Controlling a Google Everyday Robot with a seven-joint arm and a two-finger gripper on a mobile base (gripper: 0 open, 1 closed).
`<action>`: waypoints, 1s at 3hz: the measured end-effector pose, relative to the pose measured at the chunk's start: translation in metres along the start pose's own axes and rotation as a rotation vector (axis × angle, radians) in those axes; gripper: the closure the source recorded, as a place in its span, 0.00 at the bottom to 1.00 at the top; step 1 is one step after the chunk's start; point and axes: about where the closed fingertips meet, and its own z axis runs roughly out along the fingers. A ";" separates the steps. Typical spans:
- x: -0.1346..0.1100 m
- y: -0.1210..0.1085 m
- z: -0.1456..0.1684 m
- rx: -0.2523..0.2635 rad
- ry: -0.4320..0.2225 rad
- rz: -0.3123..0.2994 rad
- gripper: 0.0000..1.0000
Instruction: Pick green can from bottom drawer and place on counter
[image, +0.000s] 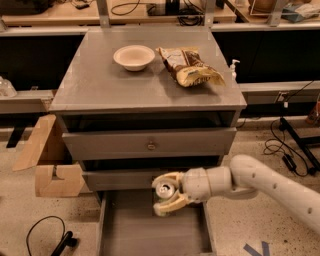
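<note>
One half of the job looks settled: the green can is clamped between the two pale, curved fingers of the end effector. Its silver top with the pull tab is turned toward the camera. Can and end effector hang over the back part of the open bottom drawer, just in front of the lowest knobbed drawer face. The can appears clear of the drawer floor, so I judge the step in hand to be the lift out.

Next comes the carry to the table, the cabinet's grey top. That calls for drawing the can forward and outward, clear of the two closed drawer fronts. It must then rise past the table's overhanging front edge before moving in over it. The can is roughly upright in the grasp, so it would not need turning before release.

The can is a small, smooth metal cylinder, rigid but light and probably slippery under the pads. The drawer is a shallow sheet-metal tray with a flat, dull grey floor and low walls. The table is smooth and faintly glossy. Its rear half holds a round cream bowl and a crinkled brown and yellow snack bag, while the front half offers bare landing space
</note>
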 end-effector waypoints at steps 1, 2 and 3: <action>-0.090 -0.027 -0.026 0.087 -0.019 -0.031 1.00; -0.161 -0.062 -0.036 0.178 -0.031 -0.035 1.00; -0.216 -0.101 -0.029 0.234 -0.016 0.000 1.00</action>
